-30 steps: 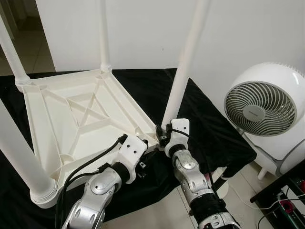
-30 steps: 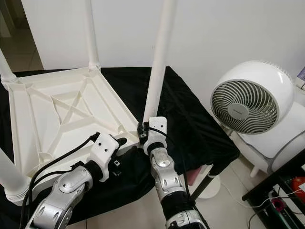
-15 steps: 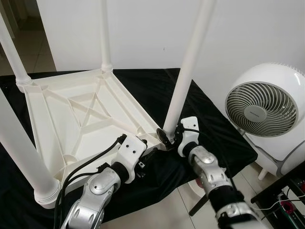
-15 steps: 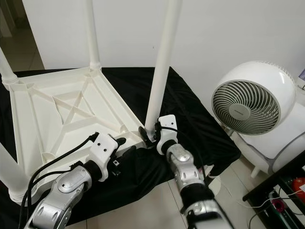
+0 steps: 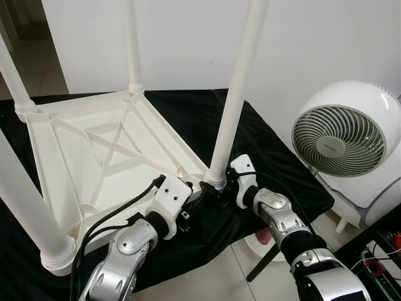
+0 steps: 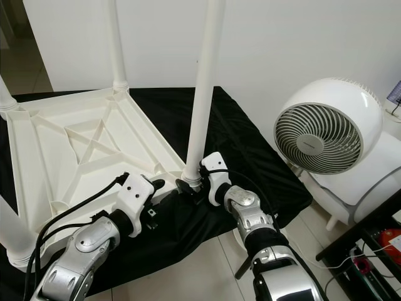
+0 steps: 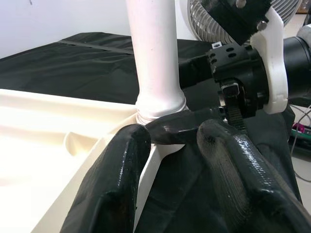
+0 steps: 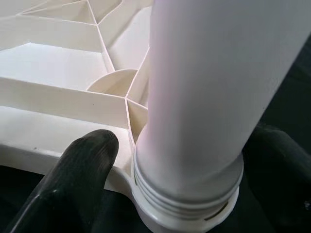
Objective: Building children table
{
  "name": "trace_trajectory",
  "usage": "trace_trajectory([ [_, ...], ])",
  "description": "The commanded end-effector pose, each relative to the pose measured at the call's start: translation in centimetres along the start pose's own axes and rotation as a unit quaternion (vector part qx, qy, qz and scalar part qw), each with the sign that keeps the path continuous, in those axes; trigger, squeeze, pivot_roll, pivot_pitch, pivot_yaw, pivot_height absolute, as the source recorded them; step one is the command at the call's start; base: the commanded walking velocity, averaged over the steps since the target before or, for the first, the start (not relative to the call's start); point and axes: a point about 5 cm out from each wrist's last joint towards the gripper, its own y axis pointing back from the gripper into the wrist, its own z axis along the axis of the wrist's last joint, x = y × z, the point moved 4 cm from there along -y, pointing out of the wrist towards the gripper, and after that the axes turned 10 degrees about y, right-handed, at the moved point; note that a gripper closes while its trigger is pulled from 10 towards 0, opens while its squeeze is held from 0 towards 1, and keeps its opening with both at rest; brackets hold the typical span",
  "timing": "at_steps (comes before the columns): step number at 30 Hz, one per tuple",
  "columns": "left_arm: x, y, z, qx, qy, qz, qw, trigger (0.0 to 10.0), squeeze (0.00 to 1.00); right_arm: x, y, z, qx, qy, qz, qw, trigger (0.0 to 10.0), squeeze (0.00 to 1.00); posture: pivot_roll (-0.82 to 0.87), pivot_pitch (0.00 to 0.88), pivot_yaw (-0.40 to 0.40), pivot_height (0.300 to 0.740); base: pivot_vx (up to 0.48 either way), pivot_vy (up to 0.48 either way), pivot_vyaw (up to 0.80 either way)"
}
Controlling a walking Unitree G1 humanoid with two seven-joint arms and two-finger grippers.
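White plastic table lies upside down on a black cloth, legs up. Right gripper is open around the base of the near-right leg, right at its threaded collar: one finger on the table-frame side, the other on the cloth side, leg in the gap between them. Left gripper sits at the same corner, fingers spread, straddling the table's edge just below the leg base, not clamping anything. The right gripper's lower finger lies just ahead of the left fingertips. White fan stands well off to the right gripper's side.
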Motion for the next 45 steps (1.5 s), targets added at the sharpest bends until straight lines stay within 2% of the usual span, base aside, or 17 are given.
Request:
trace_trajectory([
  [1, 0.0, 0.0, 0.0, -0.001, 0.006, 0.009, 1.000, 10.0, 0.00, 0.3, -0.6, 0.7, -0.012, 0.009, 0.013, 1.000, 10.0, 0.00, 0.12, 0.027, -0.101, 0.740, 0.000, 0.000, 0.00],
  [3, 0.0, 0.0, 0.0, -0.001, 0.006, 0.009, 1.000, 10.0, 0.00, 0.3, -0.6, 0.7, -0.012, 0.009, 0.013, 1.000, 10.0, 0.00, 0.12, 0.027, -0.101, 0.740, 0.000, 0.000, 0.00],
  [7, 0.1, 0.0, 0.1, -0.002, 0.006, 0.013, 1.000, 10.0, 0.00, -0.7, -1.6, 2.3, -0.032, 0.013, -0.009, 0.999, 10.0, 0.00, 0.13, 0.034, -0.099, 0.740, 0.000, 0.000, 0.00],
  [14, 0.2, 0.1, 0.1, -0.001, 0.006, 0.013, 1.000, 10.0, 0.00, -0.4, -1.7, 2.5, -0.043, 0.016, 0.009, 0.999, 9.8, 0.00, 0.13, 0.035, -0.097, 0.740, 0.000, 0.000, 0.00],
  [15, 0.1, 0.1, 0.1, -0.001, 0.006, 0.013, 1.000, 10.0, 0.00, -0.2, -1.7, 2.4, -0.043, 0.014, 0.016, 0.999, 1.6, 0.00, 0.13, 0.034, -0.097, 0.740, 0.000, 0.000, 0.00],
  [16, 0.1, 0.1, 0.1, -0.001, 0.006, 0.013, 1.000, 10.0, 0.00, -0.1, -1.6, 2.3, -0.043, 0.012, 0.021, 0.999, 0.0, 0.00, 0.13, 0.036, -0.095, 0.740, 0.000, 0.000, 0.00],
  [26, 0.1, 0.4, -0.4, 0.010, 0.001, 0.005, 1.000, 10.0, 0.00, -0.3, -0.8, 0.9, -0.028, -0.007, 0.025, 0.999, 0.0, 0.00, 0.12, 0.038, -0.099, 0.740, 0.000, 0.000, 0.00],
  [29, 0.1, 0.5, -0.5, 0.012, 0.002, 0.004, 1.000, 10.0, 0.00, -0.4, -0.6, 0.5, -0.019, -0.003, 0.019, 1.000, 0.0, 0.00, 0.12, 0.038, -0.099, 0.740, 0.000, 0.000, 0.00],
  [32, 0.2, 0.6, -0.6, 0.012, -0.003, 0.006, 1.000, 10.0, 0.00, -0.3, -0.2, -0.3, 0.006, 0.020, 0.014, 1.000, 0.0, 0.00, 0.12, 0.042, -0.098, 0.740, 0.000, 0.000, 0.00],
  [34, 0.1, 0.6, -0.6, 0.013, 0.000, 0.005, 1.000, 10.0, 0.00, -0.8, -0.2, -0.5, 0.014, 0.020, -0.024, 0.999, 0.0, 0.00, 0.11, 0.045, -0.094, 0.740, 0.000, 0.000, 0.00],
  [35, 0.1, 0.6, -0.6, 0.013, 0.000, 0.005, 1.000, 10.0, 0.00, -0.8, -0.2, -0.5, 0.014, 0.020, -0.024, 0.999, 0.0, 0.00, 0.11, 0.045, -0.094, 0.740, 0.000, 0.000, 0.00],
  [37, -0.1, 0.4, -0.7, 0.014, 0.004, 0.001, 1.000, 10.0, 0.00, -0.8, -0.5, -0.3, 0.016, -0.009, -0.088, 0.996, 0.0, 0.00, 0.10, 0.044, -0.090, 0.740, 0.000, 0.000, 0.00],
  [43, -0.2, 0.3, -0.7, 0.014, 0.004, 0.001, 1.000, 10.0, 0.00, -0.7, -0.6, -0.4, 0.019, -0.022, -0.108, 0.994, 0.0, 0.00, 0.10, 0.044, -0.090, 0.740, 0.000, 0.000, 0.00],
  [44, -0.2, 0.3, -0.7, 0.015, 0.004, 0.001, 1.000, 10.0, 0.00, -0.3, -0.7, -0.1, 0.015, -0.027, -0.143, 0.989, 0.0, 0.00, 0.09, 0.040, -0.090, 0.740, 0.000, 0.000, 0.00],
  [45, -0.2, 0.3, -0.7, 0.015, 0.004, 0.001, 1.000, 10.0, 0.00, -0.3, -0.7, -0.1, 0.015, -0.027, -0.143, 0.989, 0.0, 0.00, 0.09, 0.040, -0.090, 0.740, 0.000, 0.000, 0.00],
])
